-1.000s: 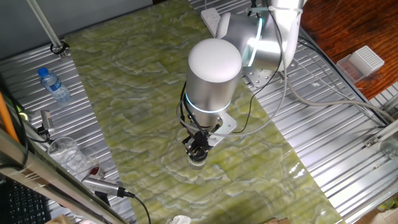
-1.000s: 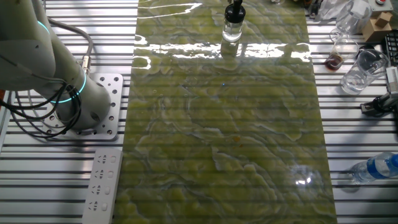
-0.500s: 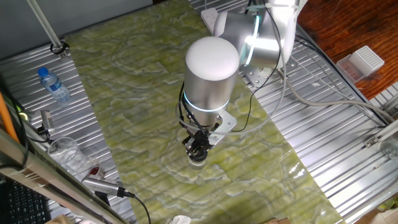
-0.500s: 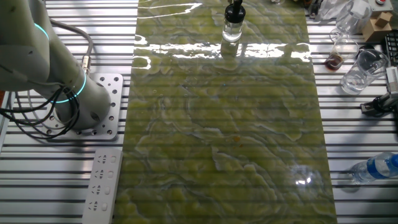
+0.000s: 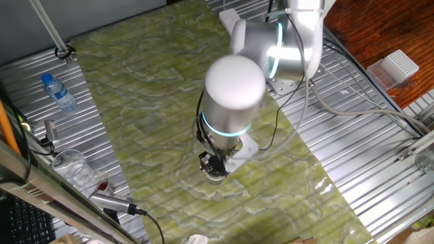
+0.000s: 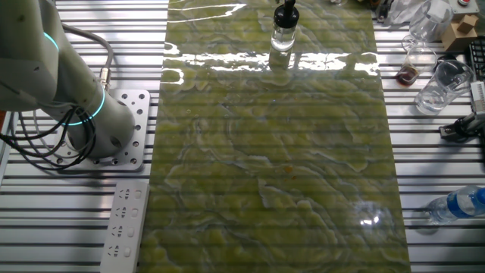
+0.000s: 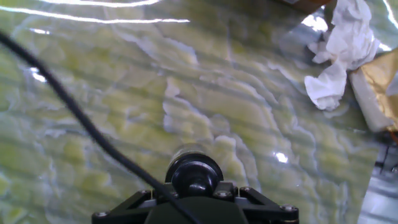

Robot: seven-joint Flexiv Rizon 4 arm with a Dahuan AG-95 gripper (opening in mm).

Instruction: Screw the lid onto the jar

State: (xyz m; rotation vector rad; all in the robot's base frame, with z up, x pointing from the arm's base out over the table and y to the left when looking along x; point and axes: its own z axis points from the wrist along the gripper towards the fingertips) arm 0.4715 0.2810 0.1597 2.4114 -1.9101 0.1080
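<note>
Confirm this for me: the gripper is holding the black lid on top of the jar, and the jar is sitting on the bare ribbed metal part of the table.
Not quite. The gripper does hold the black lid on top of the jar, but the jar stands on the green marbled mat, not on the ribbed metal. Both fixed views show the mat under it; the ribbed metal table lies off to the sides.

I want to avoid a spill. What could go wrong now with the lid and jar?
1. The jar stands loose on the glossy mat, held by nothing; it may spin with the lid.
2. A black cable runs close past the lid and may snag.
3. The lid may cross-thread.
</note>
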